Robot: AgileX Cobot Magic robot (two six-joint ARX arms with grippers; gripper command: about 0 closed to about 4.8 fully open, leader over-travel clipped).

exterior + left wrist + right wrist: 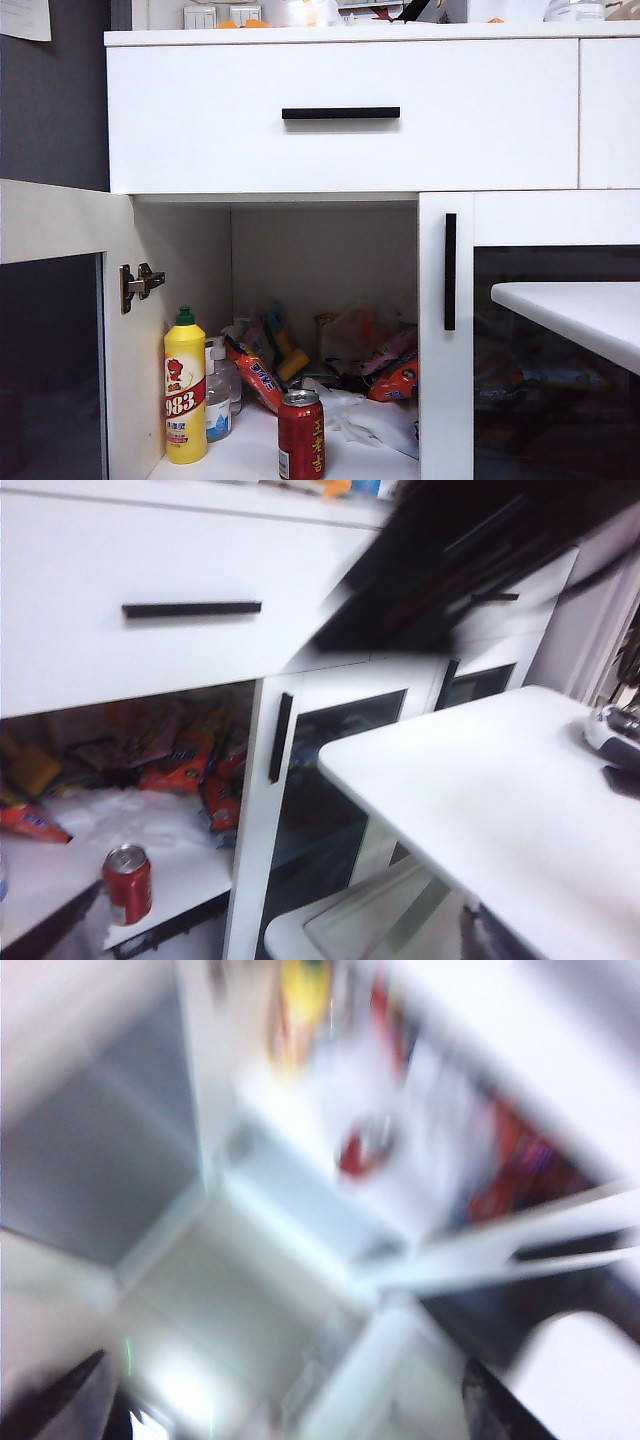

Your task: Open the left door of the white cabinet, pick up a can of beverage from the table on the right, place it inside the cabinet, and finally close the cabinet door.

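Note:
The white cabinet [340, 115] has its left door [52, 330] swung wide open, its dark glass panel facing sideways. The red can of beverage [301, 435] stands upright on the cabinet's shelf near the front edge; it also shows as the can [127, 883] and as a blurred red can [365, 1145]. The white table [580, 315] juts in at the right. No gripper appears in the exterior view. My left gripper [270, 935] is open and empty, away from the cabinet. My right gripper [280, 1400] is open and empty, above the cabinet's open front.
A yellow bottle [185, 385] with a green cap, a clear pump bottle [218, 395] and snack packets [390, 375] crowd the shelf behind the can. The right door [447, 340] is shut. A dark blurred arm [450, 560] crosses in front of the drawer [150, 610].

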